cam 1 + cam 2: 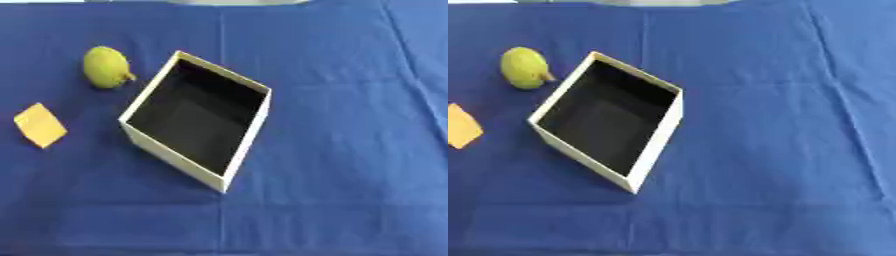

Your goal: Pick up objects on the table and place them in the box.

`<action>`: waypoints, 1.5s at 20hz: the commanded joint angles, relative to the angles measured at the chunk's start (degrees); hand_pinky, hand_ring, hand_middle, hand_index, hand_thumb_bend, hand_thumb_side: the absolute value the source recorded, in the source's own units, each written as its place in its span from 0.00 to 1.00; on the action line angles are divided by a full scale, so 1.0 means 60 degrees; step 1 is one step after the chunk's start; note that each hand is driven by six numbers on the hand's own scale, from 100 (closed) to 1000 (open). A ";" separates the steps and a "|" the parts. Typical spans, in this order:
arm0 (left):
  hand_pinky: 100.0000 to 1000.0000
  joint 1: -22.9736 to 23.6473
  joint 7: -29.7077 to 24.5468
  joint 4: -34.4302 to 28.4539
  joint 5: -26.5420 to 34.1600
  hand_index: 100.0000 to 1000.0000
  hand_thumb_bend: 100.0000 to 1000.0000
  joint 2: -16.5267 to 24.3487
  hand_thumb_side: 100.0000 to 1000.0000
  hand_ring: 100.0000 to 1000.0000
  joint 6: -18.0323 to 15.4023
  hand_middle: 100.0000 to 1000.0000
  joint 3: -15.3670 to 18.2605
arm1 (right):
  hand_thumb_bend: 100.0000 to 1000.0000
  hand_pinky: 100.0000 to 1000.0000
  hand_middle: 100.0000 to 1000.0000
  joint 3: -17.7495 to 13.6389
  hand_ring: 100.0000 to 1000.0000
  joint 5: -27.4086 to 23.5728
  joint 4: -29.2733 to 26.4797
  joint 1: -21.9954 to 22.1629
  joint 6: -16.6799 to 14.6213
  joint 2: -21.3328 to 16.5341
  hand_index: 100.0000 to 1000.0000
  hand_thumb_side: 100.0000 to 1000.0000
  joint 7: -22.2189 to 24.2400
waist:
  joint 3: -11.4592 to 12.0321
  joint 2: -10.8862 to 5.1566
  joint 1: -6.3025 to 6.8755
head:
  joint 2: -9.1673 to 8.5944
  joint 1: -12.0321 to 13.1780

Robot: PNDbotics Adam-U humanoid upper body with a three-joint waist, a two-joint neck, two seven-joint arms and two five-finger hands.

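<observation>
No robot hand shows in either view, so its state cannot be told. On the blue surface (350, 150) a white box (175, 155) with a dark inside sits askew, long axis running near-left to far-right. Left of it lie a lemon (106, 67), tip toward the box, and a flat orange card (39, 125).

one box (171, 154), one lemon (106, 66), one yellow card (40, 125)

An open white box (651, 150), dark inside, sits askew on blue cloth (780, 125); lemon (524, 67) and yellow card (460, 126) lie left.
</observation>
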 commanded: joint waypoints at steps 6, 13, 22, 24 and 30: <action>0.73 -0.0050 -0.0018 -0.0158 -0.0018 0.87 0.17 0.0161 0.53 0.76 -0.0002 0.70 0.0108 | 0.00 0.81 0.69 -0.0139 0.71 -0.0014 -0.0144 -0.0065 0.0043 -0.0167 0.77 0.64 -0.0025 | -0.0021 -0.0192 0.0008 | -0.0107 -0.0083; 0.74 0.0092 -0.0160 -0.0158 -0.0205 0.87 0.16 0.0669 0.52 0.76 0.0122 0.70 0.0107 | 0.00 0.81 0.69 -0.0141 0.71 0.0006 -0.0144 -0.0008 0.0068 -0.0211 0.77 0.64 -0.0020 | 0.0010 -0.0201 0.0040 | -0.0103 -0.0046; 0.76 0.1050 -0.1030 -0.0158 -0.1225 0.89 0.17 0.3114 0.53 0.77 0.0991 0.71 0.0153 | 0.00 0.81 0.69 -0.0135 0.71 0.0062 -0.0144 0.0074 0.0072 -0.0374 0.77 0.64 -0.0023 | 0.0103 -0.0208 0.0118 | -0.0067 -0.0074; 0.77 0.1352 -0.1325 -0.0158 -0.1519 0.89 0.17 0.3647 0.52 0.77 0.1270 0.72 0.0244 | 0.00 0.81 0.69 -0.0139 0.71 0.0076 -0.0144 0.0097 0.0077 -0.0412 0.77 0.64 -0.0029 | 0.0126 -0.0202 0.0127 | -0.0065 -0.0095; 0.81 0.2062 -0.3282 0.0366 -0.2739 0.92 0.23 0.4915 0.60 0.80 0.2090 0.74 0.0403 | 0.00 0.81 0.69 -0.0136 0.71 0.0110 -0.0144 0.0154 0.0084 -0.0498 0.77 0.64 -0.0033 | 0.0235 -0.0196 0.0138 | -0.0047 -0.0213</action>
